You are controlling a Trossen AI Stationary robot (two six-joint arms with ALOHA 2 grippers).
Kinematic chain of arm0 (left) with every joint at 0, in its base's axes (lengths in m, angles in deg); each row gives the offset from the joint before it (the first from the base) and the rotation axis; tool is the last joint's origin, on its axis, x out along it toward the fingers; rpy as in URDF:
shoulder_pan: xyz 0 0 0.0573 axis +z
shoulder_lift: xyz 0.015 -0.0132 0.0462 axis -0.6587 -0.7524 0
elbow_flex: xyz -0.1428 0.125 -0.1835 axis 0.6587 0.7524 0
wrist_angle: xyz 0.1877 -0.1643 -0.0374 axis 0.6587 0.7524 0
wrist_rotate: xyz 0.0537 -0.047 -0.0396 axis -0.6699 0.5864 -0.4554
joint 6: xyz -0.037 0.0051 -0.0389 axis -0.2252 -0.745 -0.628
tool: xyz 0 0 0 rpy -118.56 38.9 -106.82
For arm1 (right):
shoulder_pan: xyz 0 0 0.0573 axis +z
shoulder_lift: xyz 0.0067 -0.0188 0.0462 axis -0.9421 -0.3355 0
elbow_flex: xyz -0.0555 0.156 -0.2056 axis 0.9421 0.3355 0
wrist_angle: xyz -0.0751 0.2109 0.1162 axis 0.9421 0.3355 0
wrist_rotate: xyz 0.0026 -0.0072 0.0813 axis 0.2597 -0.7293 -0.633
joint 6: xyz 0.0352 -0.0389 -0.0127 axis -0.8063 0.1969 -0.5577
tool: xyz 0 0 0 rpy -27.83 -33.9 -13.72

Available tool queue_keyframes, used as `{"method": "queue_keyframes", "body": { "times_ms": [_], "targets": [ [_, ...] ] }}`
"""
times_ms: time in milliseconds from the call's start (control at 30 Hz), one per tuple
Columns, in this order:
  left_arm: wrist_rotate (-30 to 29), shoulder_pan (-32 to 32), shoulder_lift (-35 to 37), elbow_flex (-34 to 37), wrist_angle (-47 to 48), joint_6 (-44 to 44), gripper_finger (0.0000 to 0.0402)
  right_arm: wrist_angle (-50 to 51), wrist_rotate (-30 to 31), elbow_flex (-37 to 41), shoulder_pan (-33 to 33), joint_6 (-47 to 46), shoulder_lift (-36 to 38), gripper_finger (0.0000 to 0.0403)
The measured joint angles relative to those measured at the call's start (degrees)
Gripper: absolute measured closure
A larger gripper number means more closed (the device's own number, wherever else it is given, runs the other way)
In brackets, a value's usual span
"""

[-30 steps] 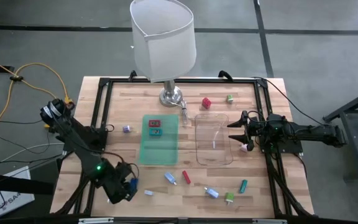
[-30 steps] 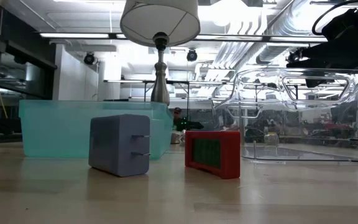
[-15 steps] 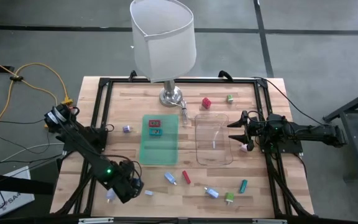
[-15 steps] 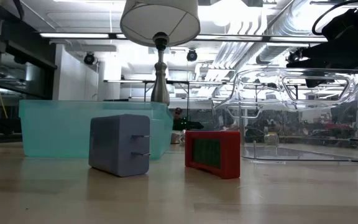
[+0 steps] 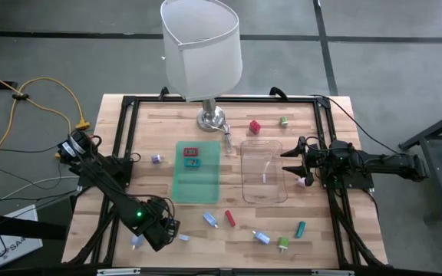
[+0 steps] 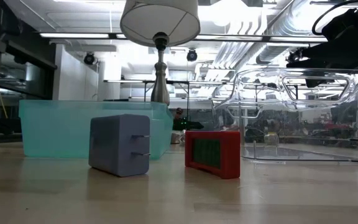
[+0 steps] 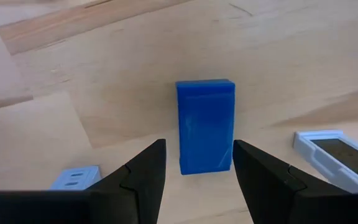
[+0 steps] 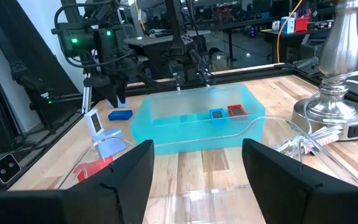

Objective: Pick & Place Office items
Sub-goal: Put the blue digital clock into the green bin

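A blue rectangular block (image 7: 205,118) lies flat on the wooden table near its front left, and also shows in the right wrist view (image 8: 120,115). My left gripper (image 7: 199,144) hangs over it, pointing down and open. One finger stands on each long side of the block, and neither touches it. In the high view this gripper (image 5: 167,228) covers the block. Other small office items lie about: a light blue one (image 5: 210,220), a red one (image 5: 229,219) and a teal one (image 5: 301,228). My right gripper (image 5: 291,159) waits open and level at the table's right side.
A green translucent tray (image 5: 196,188) holds a red piece (image 5: 191,152) and a blue piece (image 5: 192,162). A clear tray (image 5: 264,184) lies to its right. A lamp (image 5: 202,54) stands at the far middle. A white-framed piece (image 7: 334,155) and a pale piece (image 7: 76,177) lie close beside the blue block.
My left gripper has moved a little toward the table's right edge and down, and has rolled about its own axis. It now stands over the blue block, which lay beside it before. The block has not moved.
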State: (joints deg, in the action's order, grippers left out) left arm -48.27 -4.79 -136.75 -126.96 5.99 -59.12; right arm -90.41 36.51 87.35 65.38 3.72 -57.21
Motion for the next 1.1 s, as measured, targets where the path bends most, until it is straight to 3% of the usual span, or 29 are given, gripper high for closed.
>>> {"method": "queue_keyframes", "body": {
  "times_ms": [467, 800, 1100],
  "targets": [
    [1.55, 0.23, 0.07, -0.44, -2.12, -4.01, 0.0222, 0.00, 0.00, -0.01, -0.01, 0.00, 0.00, 0.0171],
    [1.70, -1.31, -0.49, -7.88, 6.80, -6.87, 0.0222, 0.00, 0.00, 0.00, 0.00, 0.00, -0.01, 0.0171],
    [-4.02, -3.26, -4.28, -8.33, 7.50, -5.39, 0.0222, 0.00, -0.01, -0.02, -0.01, 0.00, 0.00, 0.0171]
  ]
}}
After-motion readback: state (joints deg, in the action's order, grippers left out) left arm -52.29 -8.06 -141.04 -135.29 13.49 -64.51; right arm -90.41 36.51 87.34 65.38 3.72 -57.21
